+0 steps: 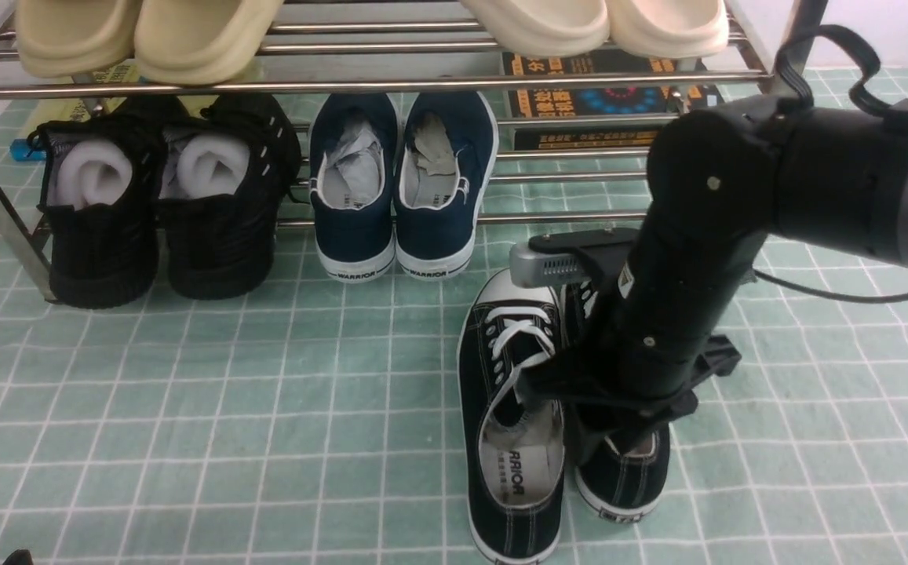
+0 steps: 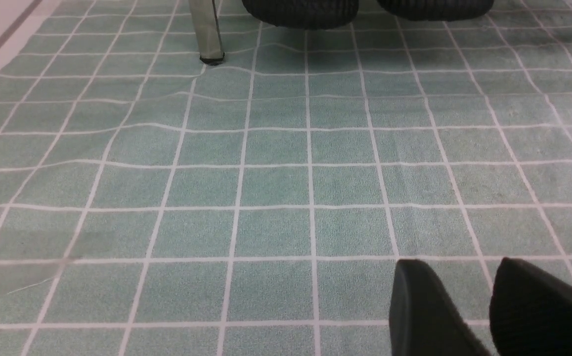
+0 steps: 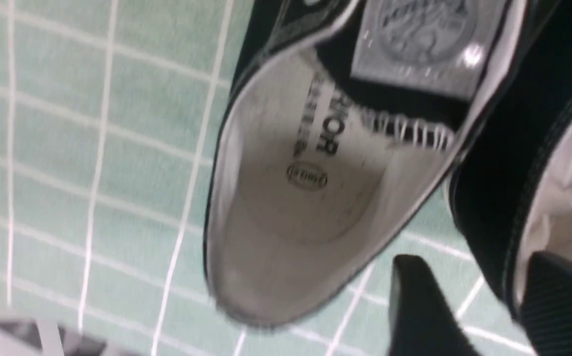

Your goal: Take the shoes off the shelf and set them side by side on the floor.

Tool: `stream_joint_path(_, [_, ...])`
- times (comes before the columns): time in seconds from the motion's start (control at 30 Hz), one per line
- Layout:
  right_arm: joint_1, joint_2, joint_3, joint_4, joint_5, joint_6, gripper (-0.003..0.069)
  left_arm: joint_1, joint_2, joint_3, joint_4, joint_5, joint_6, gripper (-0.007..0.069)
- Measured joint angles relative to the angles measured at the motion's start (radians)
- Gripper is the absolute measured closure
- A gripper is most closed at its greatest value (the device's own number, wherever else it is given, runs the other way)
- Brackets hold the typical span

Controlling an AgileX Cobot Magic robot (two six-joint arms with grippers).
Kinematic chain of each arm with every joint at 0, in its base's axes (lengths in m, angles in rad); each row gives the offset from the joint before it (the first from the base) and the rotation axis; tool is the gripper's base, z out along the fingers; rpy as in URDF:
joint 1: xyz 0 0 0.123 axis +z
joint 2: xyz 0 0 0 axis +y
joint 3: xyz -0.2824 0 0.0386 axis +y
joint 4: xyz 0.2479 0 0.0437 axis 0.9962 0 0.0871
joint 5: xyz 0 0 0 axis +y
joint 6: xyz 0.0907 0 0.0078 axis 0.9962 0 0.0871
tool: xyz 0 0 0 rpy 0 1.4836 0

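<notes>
Both black canvas shoes stand side by side on the pale green floor (image 1: 187, 408), toes toward the chrome shelf (image 1: 359, 85). The left shoe (image 1: 512, 424) shows its white laces and grey insole (image 3: 295, 198). My right arm covers most of the right shoe (image 1: 625, 480). My right gripper (image 3: 471, 257) is open over that shoe's collar, one finger (image 3: 562, 306) inside the opening and the other finger (image 3: 417, 306) above the floor between the shoes. My left gripper (image 2: 456, 262) hangs open over bare floor, holding nothing.
On the shelf's lower tier sit a navy pair (image 1: 399, 196), a black knit pair (image 1: 163, 212) and a printed box (image 1: 603, 102). Beige slippers (image 1: 147, 35) fill the upper tier. A shelf leg (image 2: 206, 29) stands ahead of the left gripper.
</notes>
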Motion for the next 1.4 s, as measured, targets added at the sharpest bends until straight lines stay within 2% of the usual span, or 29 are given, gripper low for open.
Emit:
stream_joint_path(0.13, [0.0,-0.033,-0.045,0.02,0.08,-0.046,0.0332,0.0,0.0,0.0,0.0,0.0,0.0,0.0382])
stream_joint_path(0.47, [0.0,-0.323,-0.092,-0.019,0.101,-0.149,0.0666,0.0,0.0,0.0,0.0,0.0,0.0,0.0382])
stream_joint_path(0.6, [0.0,-0.451,-0.074,-0.034,0.107,-0.151,0.0675,0.0,0.0,0.0,0.0,0.0,0.0,0.0382])
stream_joint_path(0.73, [0.0,-0.625,0.076,-0.02,0.001,-0.153,0.0674,0.0,0.0,0.0,0.0,0.0,0.0,0.0382])
stream_joint_path(0.77, [0.0,-0.714,0.197,-0.017,-0.127,-0.173,0.0674,0.0,0.0,0.0,0.0,0.0,0.0,0.0382])
stream_joint_path(0.8, [0.0,-0.734,0.227,-0.017,-0.16,-0.179,0.0674,0.0,0.0,0.0,0.0,0.0,0.0,0.0382])
stream_joint_path(0.93, [0.0,-0.915,0.595,-0.015,-0.613,-0.23,0.0674,0.0,0.0,0.0,0.0,0.0,0.0,0.0382])
stream_joint_path(1.03, [0.0,-0.957,0.795,0.004,-0.928,-0.235,0.0674,0.0,0.0,0.0,0.0,0.0,0.0,0.0382])
stream_joint_path(1.07, [0.0,-0.962,0.893,0.014,-1.13,-0.237,0.0674,0.0,0.0,0.0,0.0,0.0,0.0,0.0382])
stream_joint_path(1.1, [0.0,-0.962,0.919,0.017,-1.147,-0.237,0.0674,0.0,0.0,0.0,0.0,0.0,0.0,0.0382])
stream_joint_path(1.13, [0.0,-0.962,0.954,0.019,-1.231,-0.237,0.0674,0.0,0.0,0.0,0.0,0.0,0.0,0.0382])
stream_joint_path(1.17, [0.0,-0.963,1.05,0.02,-1.4,-0.238,0.0674,0.0,0.0,0.0,0.0,0.0,0.0,0.0382])
stream_joint_path(1.3, [0.0,-0.965,1.159,0.02,-1.621,-0.25,0.0674,0.0,0.0,0.0,0.0,0.0,0.0,0.0382])
stream_joint_path(1.4, [0.0,-0.965,1.194,0.02,-1.696,-0.252,0.0674,0.0,0.0,0.0,0.0,0.0,0.0,0.0382])
